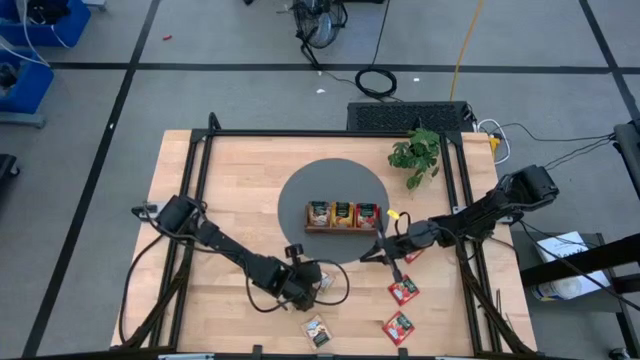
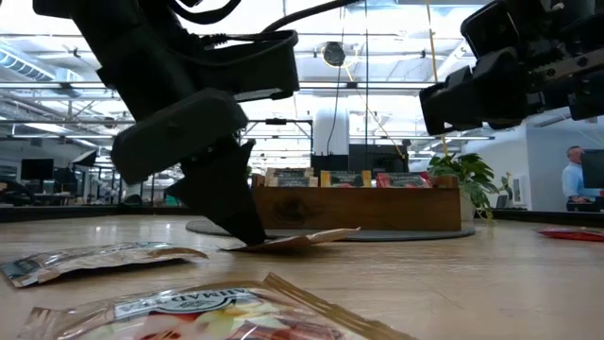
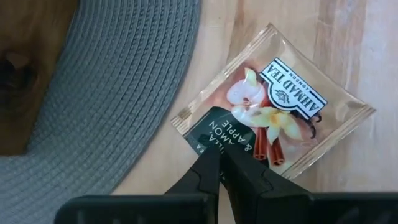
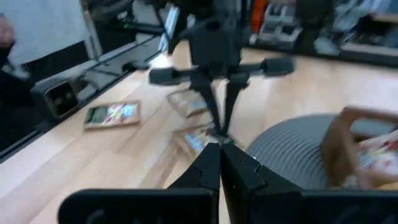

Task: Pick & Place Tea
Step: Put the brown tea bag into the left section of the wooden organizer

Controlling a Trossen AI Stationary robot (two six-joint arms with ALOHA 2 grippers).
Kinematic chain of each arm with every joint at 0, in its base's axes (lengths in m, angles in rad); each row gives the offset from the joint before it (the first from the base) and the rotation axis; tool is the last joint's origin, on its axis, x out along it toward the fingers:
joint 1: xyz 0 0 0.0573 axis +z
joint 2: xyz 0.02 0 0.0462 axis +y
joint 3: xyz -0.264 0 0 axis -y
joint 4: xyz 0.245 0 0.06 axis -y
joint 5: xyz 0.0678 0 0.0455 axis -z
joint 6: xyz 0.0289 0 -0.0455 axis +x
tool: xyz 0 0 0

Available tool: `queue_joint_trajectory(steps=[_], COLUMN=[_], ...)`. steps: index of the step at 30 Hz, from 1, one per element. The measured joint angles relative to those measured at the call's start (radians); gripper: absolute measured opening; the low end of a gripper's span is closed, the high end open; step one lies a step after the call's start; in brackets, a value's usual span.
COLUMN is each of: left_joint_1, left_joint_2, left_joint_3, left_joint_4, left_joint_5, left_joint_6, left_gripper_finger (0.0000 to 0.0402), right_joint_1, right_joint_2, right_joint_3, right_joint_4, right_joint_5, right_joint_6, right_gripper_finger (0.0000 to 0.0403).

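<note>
Left end effector point(image 3: 219, 155) pinching tea packet point(image 3: 273, 112) beside grey mat point(image 3: 106, 93), right end effector point(image 1: 372, 254) clenched, tray point(image 1: 343, 226) behind

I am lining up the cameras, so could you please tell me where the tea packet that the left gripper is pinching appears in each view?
High view: packet at left gripper, beside grey mat.
Low view: packet centre, edge lifted.
Left wrist view: packet centre, corner between fingers.
Right wrist view: packet centre, blurred.
Shared landmark: the mat's edge.

Left claw point(image 1: 318, 281) at a tea packet point(image 1: 324, 282) beside the grey mat point(image 1: 300, 195).
</note>
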Motion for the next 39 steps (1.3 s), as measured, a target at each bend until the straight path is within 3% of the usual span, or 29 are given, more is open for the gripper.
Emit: queue_joint_trajectory(steps=[6,12,26,34,39], left_joint_1=[0.020,0.046,0.048,-0.003,-0.043], left_joint_2=[0.044,0.060,0.067,0.033,0.038], left_joint_3=[0.001,0.001,-0.002,0.065,0.091], left_joint_4=[0.134,0.202,0.363,0.410,0.384], left_joint_5=[-0.008,0.019,0.025,-0.042,0.061], left_joint_6=[0.154,0.237,0.450,0.459,0.368], left_gripper_finger=[0.0030,0.0030,0.0030,0.0030,0.0030], right_joint_1=[-0.022,-0.023,-0.017,-0.017,-0.017], right_joint_2=[0.022,0.082,0.216,0.296,0.331], right_joint_3=[0.009,0.023,0.098,0.153,0.186], right_joint_4=[-0.056,-0.076,-0.073,-0.071,-0.074], right_joint_5=[-0.018,-0.147,-0.226,-0.253,-0.247], right_joint_6=[0.083,0.108,0.117,0.086,0.083], right_gripper_finger=[0.0004,0.0005,0.0005,0.0005,0.0010])
